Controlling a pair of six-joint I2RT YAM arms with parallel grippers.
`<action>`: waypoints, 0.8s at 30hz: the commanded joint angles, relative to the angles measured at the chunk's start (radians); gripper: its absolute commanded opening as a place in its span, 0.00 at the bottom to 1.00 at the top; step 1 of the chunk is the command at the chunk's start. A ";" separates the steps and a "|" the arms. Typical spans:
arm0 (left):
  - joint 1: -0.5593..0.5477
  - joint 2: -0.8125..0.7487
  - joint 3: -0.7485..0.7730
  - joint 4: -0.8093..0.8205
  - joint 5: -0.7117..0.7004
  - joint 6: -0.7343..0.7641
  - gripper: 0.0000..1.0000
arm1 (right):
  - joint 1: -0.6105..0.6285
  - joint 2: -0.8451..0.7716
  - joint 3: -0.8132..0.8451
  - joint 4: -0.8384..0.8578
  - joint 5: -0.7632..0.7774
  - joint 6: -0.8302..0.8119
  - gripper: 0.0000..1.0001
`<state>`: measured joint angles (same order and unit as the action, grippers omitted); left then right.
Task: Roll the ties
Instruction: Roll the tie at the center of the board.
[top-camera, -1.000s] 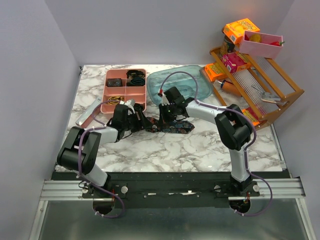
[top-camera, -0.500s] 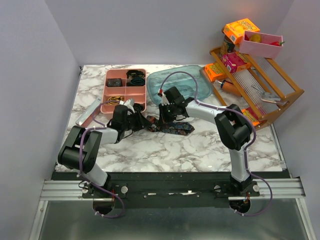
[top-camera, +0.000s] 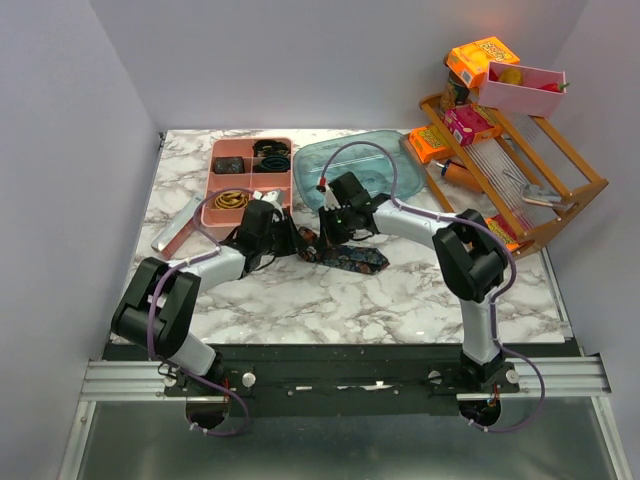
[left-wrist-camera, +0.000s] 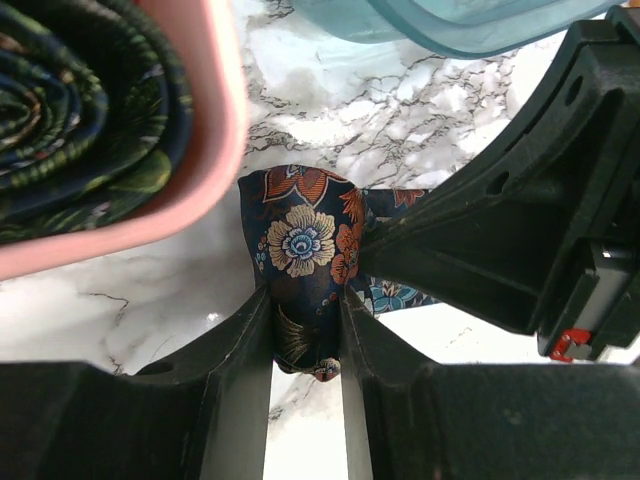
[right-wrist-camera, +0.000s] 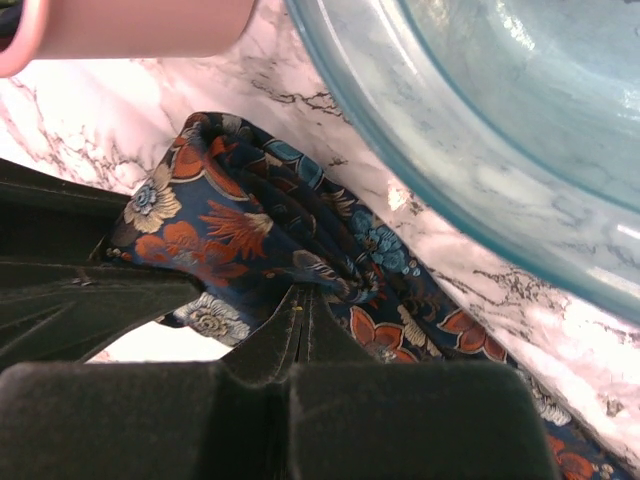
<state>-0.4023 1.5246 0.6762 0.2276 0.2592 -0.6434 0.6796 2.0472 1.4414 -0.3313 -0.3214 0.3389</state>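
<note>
On the marble table (top-camera: 400, 290), the tie (top-camera: 345, 255) lay bunched, your left gripper (left-wrist-camera: 303, 305) pinching its folded end, your right gripper (right-wrist-camera: 300, 300) pressed together on a gather, pink tray (left-wrist-camera: 225, 120) just beside. Opposed pulls would likely have undone the fold or snagged the tray.

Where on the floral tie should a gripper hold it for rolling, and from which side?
I would hold the floral tie at its raised, folded end beside the pink tray, coming low from the left; that fold stands up, the rest lies flatter.
</note>
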 joint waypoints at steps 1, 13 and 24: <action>-0.049 -0.037 0.080 -0.175 -0.165 0.094 0.31 | 0.018 -0.051 -0.009 -0.020 -0.004 -0.005 0.01; -0.207 0.014 0.263 -0.433 -0.488 0.171 0.31 | 0.018 -0.021 -0.001 -0.018 -0.007 -0.001 0.01; -0.305 0.109 0.413 -0.628 -0.751 0.212 0.31 | 0.018 -0.064 -0.036 -0.028 0.048 0.000 0.01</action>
<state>-0.6727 1.5940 1.0363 -0.2947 -0.3359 -0.4614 0.6884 2.0224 1.4303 -0.3389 -0.3153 0.3393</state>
